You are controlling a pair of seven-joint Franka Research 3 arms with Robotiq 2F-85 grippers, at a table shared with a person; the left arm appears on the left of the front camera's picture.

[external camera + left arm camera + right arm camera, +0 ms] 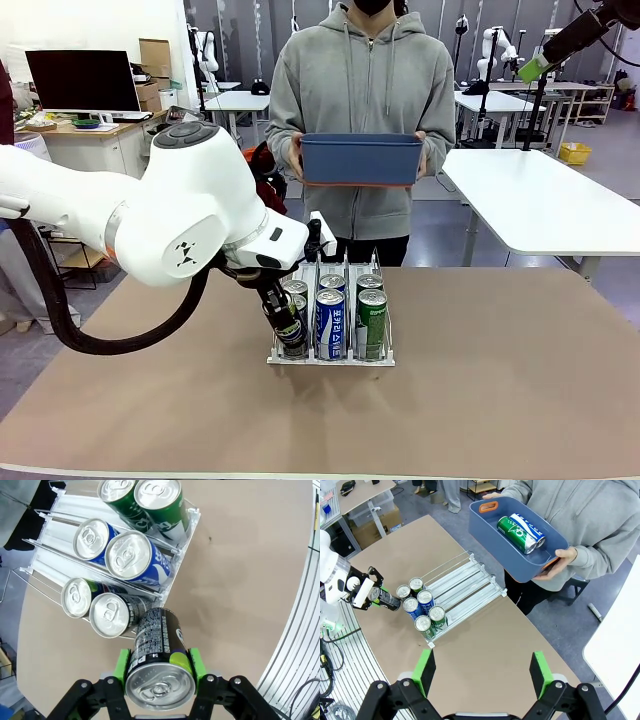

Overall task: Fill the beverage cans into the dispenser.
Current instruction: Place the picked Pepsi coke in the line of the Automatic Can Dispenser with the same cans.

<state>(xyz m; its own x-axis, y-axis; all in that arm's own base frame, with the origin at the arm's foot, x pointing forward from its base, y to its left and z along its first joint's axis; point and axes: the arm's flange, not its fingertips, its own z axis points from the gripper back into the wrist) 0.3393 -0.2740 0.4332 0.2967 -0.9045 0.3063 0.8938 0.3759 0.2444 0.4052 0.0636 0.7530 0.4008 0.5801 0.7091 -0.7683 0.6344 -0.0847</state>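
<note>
Snugly, black can [156, 635] sits within left pincer [159, 664].

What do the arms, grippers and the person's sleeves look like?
The left arm has a glossy white rounded shell, a small black emblem and a thick black cable. The left gripper and right gripper are black with green pads. The person's sleeves are grey.

A person [362, 90] in a grey hoodie stood behind the brown table [500, 380], carrying a blue bin [360, 160]; a dark monitor [82, 80] sat far left.
</note>
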